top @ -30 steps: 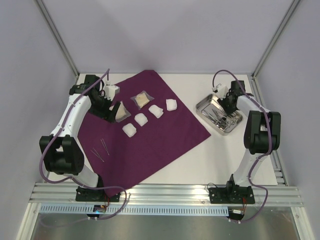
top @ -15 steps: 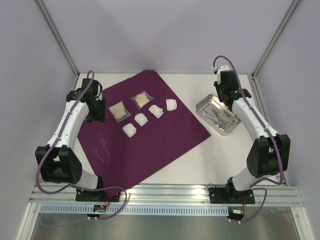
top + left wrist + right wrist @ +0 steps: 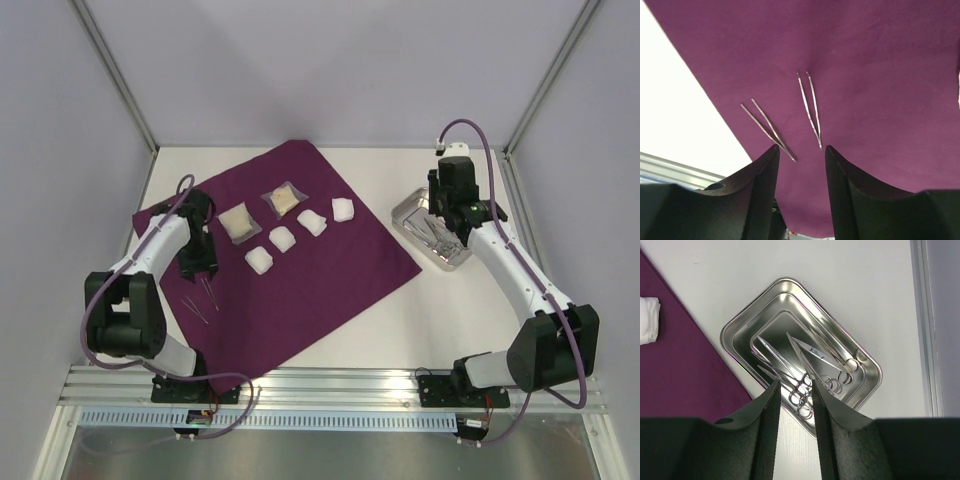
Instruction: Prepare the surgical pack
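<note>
Two risks: left fingers (image 3: 771,161), spread, empty, may pinch cloth (image 3: 880,75) under 12 o'clock forceps (image 3: 810,107), or slip; right fingers (image 3: 772,396), slightly parted, empty.

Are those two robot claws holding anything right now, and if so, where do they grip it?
Nothing. The left gripper hangs open over tweezers on the cloth; the right gripper is open above the steel tray.

Cut off at the right wrist view's left edge: folded white gauze pad (image 3: 647,320); partly hidden at lower centre behind black fingers (image 3: 765,430) of the right gripper (image 3: 795,389): ring handles of thin steel scissor-like forceps (image 3: 812,349).
</note>
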You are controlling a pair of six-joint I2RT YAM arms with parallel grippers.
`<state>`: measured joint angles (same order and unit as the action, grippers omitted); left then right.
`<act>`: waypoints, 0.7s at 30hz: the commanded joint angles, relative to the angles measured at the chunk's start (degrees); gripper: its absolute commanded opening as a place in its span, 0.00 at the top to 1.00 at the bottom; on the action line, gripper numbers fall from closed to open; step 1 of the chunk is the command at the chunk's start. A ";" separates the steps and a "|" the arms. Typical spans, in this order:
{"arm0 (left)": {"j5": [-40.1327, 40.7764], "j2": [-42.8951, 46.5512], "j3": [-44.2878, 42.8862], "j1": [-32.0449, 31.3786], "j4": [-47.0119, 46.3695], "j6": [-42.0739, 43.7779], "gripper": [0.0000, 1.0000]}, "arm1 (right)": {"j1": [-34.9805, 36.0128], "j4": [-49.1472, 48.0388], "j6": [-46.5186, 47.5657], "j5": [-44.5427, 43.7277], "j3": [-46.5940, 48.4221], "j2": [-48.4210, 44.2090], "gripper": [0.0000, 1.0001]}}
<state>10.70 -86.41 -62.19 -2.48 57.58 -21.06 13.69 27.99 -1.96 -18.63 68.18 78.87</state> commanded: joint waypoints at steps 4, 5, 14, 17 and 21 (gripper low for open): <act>-3.05 -2.71 1.64 0.63 -4.23 -3.81 0.56 | 0.37 -2.50 -0.86 0.44 -1.12 -2.23 0.66; -3.57 -2.88 1.55 0.90 -4.41 -4.34 0.56 | 0.28 -2.33 -0.77 0.27 -1.30 -2.40 0.66; -5.78 -3.94 4.18 4.68 -5.99 -4.78 0.59 | 0.28 -3.03 0.37 0.35 -1.74 -2.23 0.66; -5.86 -4.12 4.54 5.03 -6.60 -4.69 0.63 | 0.37 -3.11 0.55 -0.09 -1.74 -1.97 0.66; -6.04 -4.99 4.98 5.73 -7.48 -4.25 0.64 | 0.28 -3.03 1.16 -0.44 -1.91 -1.88 0.66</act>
<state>5.89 -90.56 -57.69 2.74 51.83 -24.58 13.72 27.49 -1.61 -18.41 66.41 78.48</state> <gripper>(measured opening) 0.360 0.338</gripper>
